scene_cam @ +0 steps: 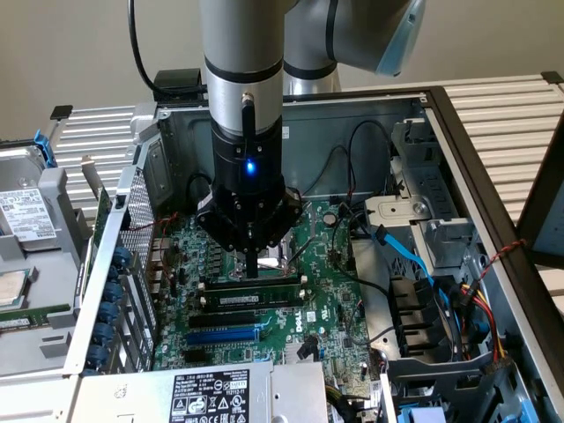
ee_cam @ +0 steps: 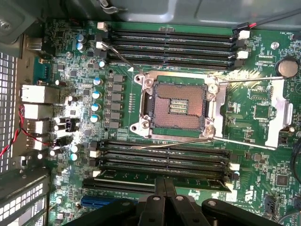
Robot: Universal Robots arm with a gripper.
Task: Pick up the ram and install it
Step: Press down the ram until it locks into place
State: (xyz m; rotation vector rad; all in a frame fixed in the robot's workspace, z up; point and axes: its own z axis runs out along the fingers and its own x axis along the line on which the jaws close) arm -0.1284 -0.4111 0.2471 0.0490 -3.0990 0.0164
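Observation:
The ram stands upright in a black memory slot on the green motherboard. Its white sticker faces the exterior camera. My gripper comes straight down onto the stick's top edge, near its middle. Both fingers are pressed together, so it is shut and holds nothing. In the wrist view the ram runs across just under the closed fingertips, with the slot's latches at its two ends.
Empty black memory slots lie between the ram and the bare CPU socket, with more slots beyond it. A blue expansion slot, the power supply, a drive cage and loose cables crowd the case.

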